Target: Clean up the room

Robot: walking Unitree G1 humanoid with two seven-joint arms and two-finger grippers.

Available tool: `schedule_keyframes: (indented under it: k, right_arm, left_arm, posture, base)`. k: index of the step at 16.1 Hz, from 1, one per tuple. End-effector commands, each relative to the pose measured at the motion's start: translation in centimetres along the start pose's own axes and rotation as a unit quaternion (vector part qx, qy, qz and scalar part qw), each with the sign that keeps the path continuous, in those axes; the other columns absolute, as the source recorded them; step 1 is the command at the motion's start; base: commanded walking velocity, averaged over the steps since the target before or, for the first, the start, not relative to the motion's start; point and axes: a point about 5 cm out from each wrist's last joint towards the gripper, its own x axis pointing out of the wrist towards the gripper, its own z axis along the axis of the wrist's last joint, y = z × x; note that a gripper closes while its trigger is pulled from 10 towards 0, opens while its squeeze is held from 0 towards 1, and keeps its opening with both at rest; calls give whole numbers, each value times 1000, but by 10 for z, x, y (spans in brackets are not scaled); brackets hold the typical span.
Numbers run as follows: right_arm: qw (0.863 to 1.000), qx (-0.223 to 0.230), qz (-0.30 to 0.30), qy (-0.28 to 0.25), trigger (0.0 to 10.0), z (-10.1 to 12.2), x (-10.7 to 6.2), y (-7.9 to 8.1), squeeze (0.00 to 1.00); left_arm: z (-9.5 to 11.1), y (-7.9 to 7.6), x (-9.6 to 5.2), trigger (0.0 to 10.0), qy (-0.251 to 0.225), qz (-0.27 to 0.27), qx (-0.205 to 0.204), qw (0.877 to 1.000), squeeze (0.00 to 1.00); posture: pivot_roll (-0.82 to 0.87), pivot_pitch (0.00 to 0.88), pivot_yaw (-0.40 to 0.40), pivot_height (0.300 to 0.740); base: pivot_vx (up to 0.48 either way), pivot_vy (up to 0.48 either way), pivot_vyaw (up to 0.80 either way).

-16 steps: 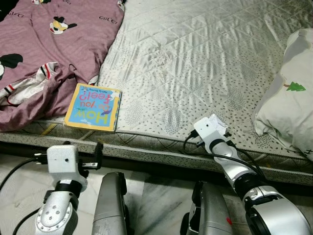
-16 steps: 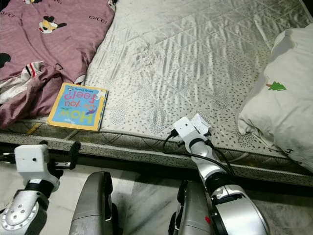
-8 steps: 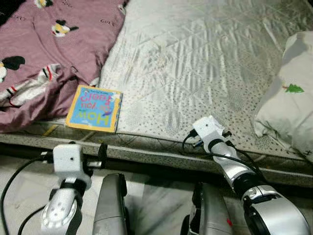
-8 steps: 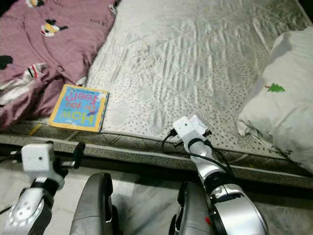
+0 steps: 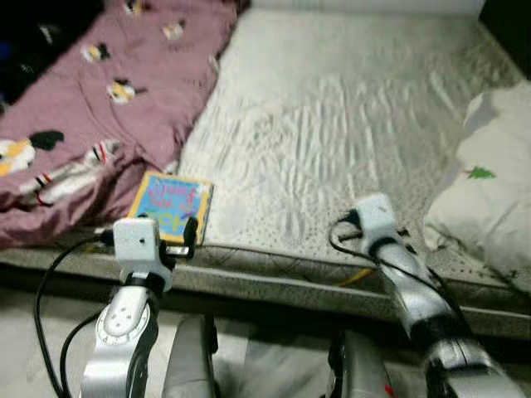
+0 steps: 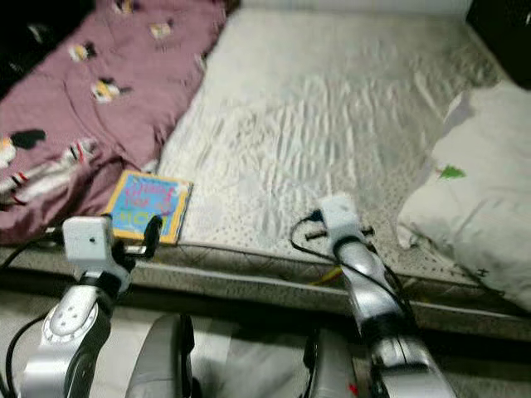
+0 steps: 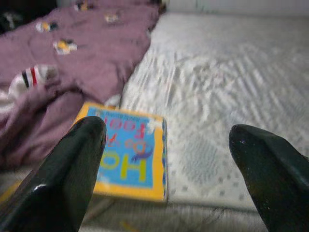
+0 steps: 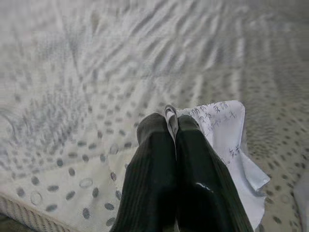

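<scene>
A children's book (image 5: 176, 206) with a yellow border and blue cover lies flat at the near edge of the mattress (image 5: 332, 124), beside a purple blanket (image 5: 99, 108). My left gripper (image 7: 166, 129) is open and raised just in front of the book, one finger to each side of it in the left wrist view, not touching it. My right gripper (image 8: 170, 122) is shut on a white sheet of paper (image 8: 227, 133) with handwriting, held just over the dotted mattress near its front edge. The right wrist (image 5: 377, 220) hides those fingers from the head camera.
A white pillow (image 5: 489, 191) with a small green tree print lies at the right edge of the bed. The crumpled purple blanket with cartoon prints covers the left part. Pale floor (image 5: 33, 332) runs below the mattress front.
The camera has tilted up, showing more of the bed. My left arm has risen a little. The right gripper still holds the paper.
</scene>
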Motion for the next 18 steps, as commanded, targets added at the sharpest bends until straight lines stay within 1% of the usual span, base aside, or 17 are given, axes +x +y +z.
schedule_keyframes:
  k: [1, 2, 3, 4, 5, 6, 7, 8, 9, 10, 11, 13, 15, 17, 18]
  right_arm:
    - [999, 30, -7, -24, 0, 5, -6, -4, 0]
    - [996, 77, -10, -46, 0, 7, -13, -2, 0]
    - [995, 87, -15, -52, 784, 7, -18, 0, 0]
    - [991, 119, -18, -59, 1608, 10, -24, 6, 0]
    - [990, 127, -14, -67, 4157, 14, -26, 10, 0]
    - [988, 132, -6, -84, 10000, 24, -24, 15, 0]
    - [984, 139, -5, -106, 10000, 35, -23, 14, 0]
    - [980, 145, 0, -137, 10000, 51, -19, 12, 0]
    - [979, 140, 7, -146, 10000, 59, -15, 10, 0]
    - [979, 131, 19, -158, 10000, 69, -9, 9, 0]
    - [978, 127, 22, -163, 10000, 75, -7, 8, 0]
    - [975, 136, 17, -175, 10000, 86, -6, 8, 0]
    - [972, 141, 8, -188, 10000, 89, -8, 9, 0]
    - [968, 157, -24, -196, 10000, 84, -13, 11, 0]
    - [967, 154, -43, -198, 10000, 80, -18, 12, 0]
  left_arm:
    - [-2, 4, 1, 10000, -2, 8, 2, 1000, 0]
    - [-2, 6, 6, 10000, -6, 10, 0, 1000, 0]
    - [-3, 8, 8, 10000, -8, 13, -2, 1000, 0]
    - [-4, 9, 14, 10000, -13, 17, -3, 1000, 0]
    - [-4, 9, 18, 10000, -17, 20, -3, 1000, 0]
    - [-4, 10, 26, 10000, -22, 23, -3, 999, 0]
    - [-2, 10, 29, 10000, -27, 19, -2, 999, 0]
    - [3, 9, 38, 10000, -37, 11, 0, 999, 0]
    - [6, 11, 42, 10000, -43, 9, 1, 999, 0]
    - [6, 14, 45, 10000, -43, 8, 4, 999, 0]
    - [5, 14, 46, 10000, -43, 6, 8, 999, 0]
    - [8, 11, 51, 10000, -56, 1, 14, 998, 0]
    - [8, 12, 51, 10000, -61, 8, 12, 998, 0]
    - [8, 15, 48, 10000, -69, 19, 10, 997, 0]
    - [5, 17, 46, 10000, -70, 25, 11, 997, 0]
  posture:
    - [46, 0, 25, 575]
    - [32, 0, 34, 575]
    - [22, 0, 39, 575]
    - [9, 0, 44, 575]
    - [0, 0, 51, 575]
    - [-11, 0, 62, 575]
    - [-14, 0, 72, 575]
    - [-18, 0, 90, 575]
    - [-23, 0, 101, 575]
    - [-31, 0, 114, 580]
    - [-27, 0, 114, 588]
    - [-16, 0, 106, 614]
    - [-1, 0, 92, 631]
    - [9, 0, 72, 650]
    - [12, 0, 54, 660]
  base:
    - [0, 0, 0]
    - [0, 0, 0]
    - [0, 0, 0]
    - [0, 0, 0]
    - [0, 0, 0]
    - [0, 0, 0]
    - [0, 0, 0]
    - [0, 0, 0]
    - [0, 0, 0]
    - [0, 0, 0]
    - [0, 0, -406]
    - [0, 0, -403]
    - [0, 0, -200]
    - [0, 0, 0]
    - [0, 0, 0]
